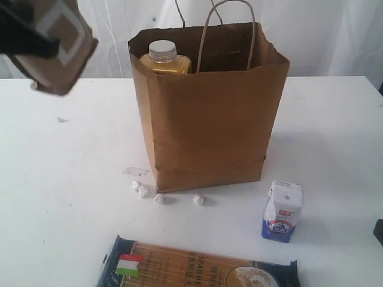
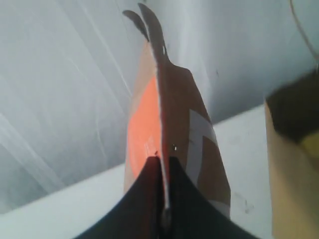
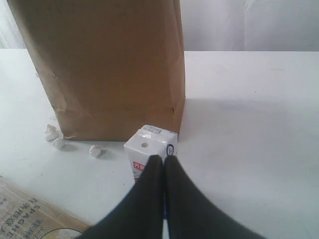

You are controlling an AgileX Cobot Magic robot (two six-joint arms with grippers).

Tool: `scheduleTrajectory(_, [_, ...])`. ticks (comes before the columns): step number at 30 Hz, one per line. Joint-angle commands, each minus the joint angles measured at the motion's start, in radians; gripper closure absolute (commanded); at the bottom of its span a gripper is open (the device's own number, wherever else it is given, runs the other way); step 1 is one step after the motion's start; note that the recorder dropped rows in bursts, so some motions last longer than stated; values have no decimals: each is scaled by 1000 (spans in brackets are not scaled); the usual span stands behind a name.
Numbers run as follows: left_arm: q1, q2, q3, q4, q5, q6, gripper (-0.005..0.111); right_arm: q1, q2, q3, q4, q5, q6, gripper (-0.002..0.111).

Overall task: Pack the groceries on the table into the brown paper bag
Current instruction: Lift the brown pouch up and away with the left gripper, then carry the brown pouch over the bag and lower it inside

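The tall brown paper bag (image 1: 209,113) stands open mid-table, with the yellow white-capped bottle (image 1: 163,57) inside at its left. My left gripper (image 1: 48,43) hangs high to the left of the bag, shut on the brown pouch with orange label (image 1: 66,42); the wrist view shows the pouch (image 2: 169,114) clamped edge-on in that gripper (image 2: 163,164). The white-blue carton (image 1: 282,210) stands upright at the bag's front right. My right gripper (image 3: 163,158) is shut and empty, just short of the carton (image 3: 147,144). The dark-blue spaghetti pack (image 1: 197,266) lies at the front. Neither jar shows.
Several tiny white lumps (image 1: 160,198) lie along the bag's front foot, with a small clear scrap (image 1: 135,171) beside them. White curtains hang behind the white table (image 1: 335,137). The bag's handles (image 1: 227,30) stick up above its rim.
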Motion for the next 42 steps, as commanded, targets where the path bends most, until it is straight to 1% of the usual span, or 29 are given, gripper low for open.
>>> scheduleTrajectory(1, [2,-81,-128,-20,85,40,107,-4,-6,5,3,-5,3,108])
scheduleTrajectory(5, [2,-77,-200,-20,212,42,107,-4,-6,5,3,-5,3,108])
scheduleTrajectory(19, [2,101,-281,-20,577,42,107,-4,-6,5,3,-5,3,108])
scheduleTrajectory(23, [2,144,-306,-20,577,42,107,-4,-6,5,3,-5,3,108])
scheduleTrajectory(25, [2,160,-315,-20,605,44,107,-4,-6,5,3,-5,3,108])
scheduleTrajectory(27, [2,177,-322,-11,668,46,107,-4,-6,5,3,-5,3,108])
scheduleTrajectory(30, [2,203,-333,43,708,46,107,-4,-6,5,3,-5,3,108])
scheduleTrajectory(35, [2,246,-341,67,618,54,107,-4,-6,5,3,-5,3,108])
scheduleTrajectory(40, [2,269,-341,69,622,142,107,-4,-6,5,3,-5,3,108])
scheduleTrajectory(42, [2,272,-341,69,622,150,107,-4,-6,5,3,-5,3,108])
